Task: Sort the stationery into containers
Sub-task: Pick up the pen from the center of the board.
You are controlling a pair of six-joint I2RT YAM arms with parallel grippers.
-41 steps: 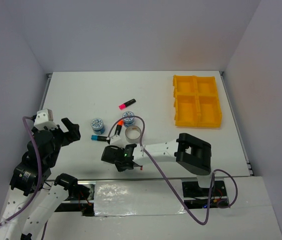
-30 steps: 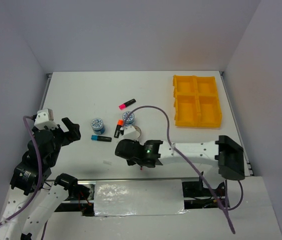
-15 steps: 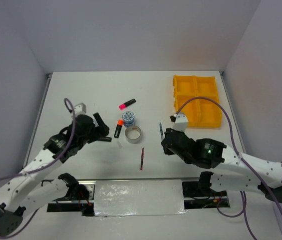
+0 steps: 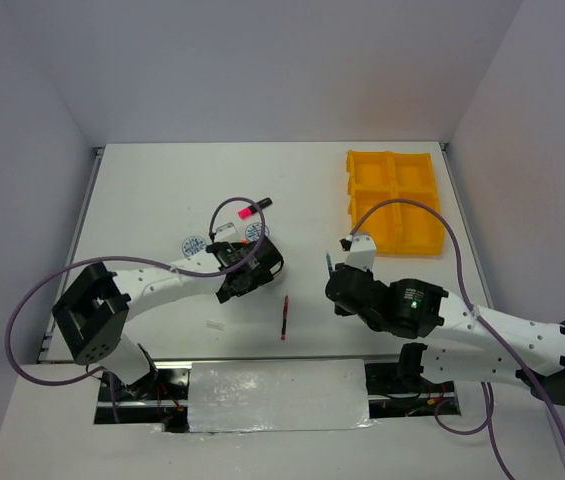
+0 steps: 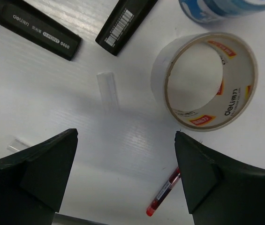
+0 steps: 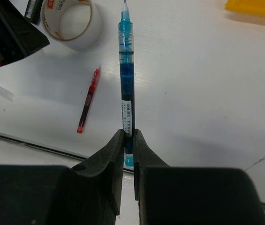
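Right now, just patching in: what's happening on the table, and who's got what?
The right gripper is shut on the blue pen, on the near side of the yellow tray and not over it. The left gripper hangs open close by the tape ring, gripping nothing. The red pen lies loose between the arms, and black highlighters lie beside the ring. The top view shows nothing in the tray yet.
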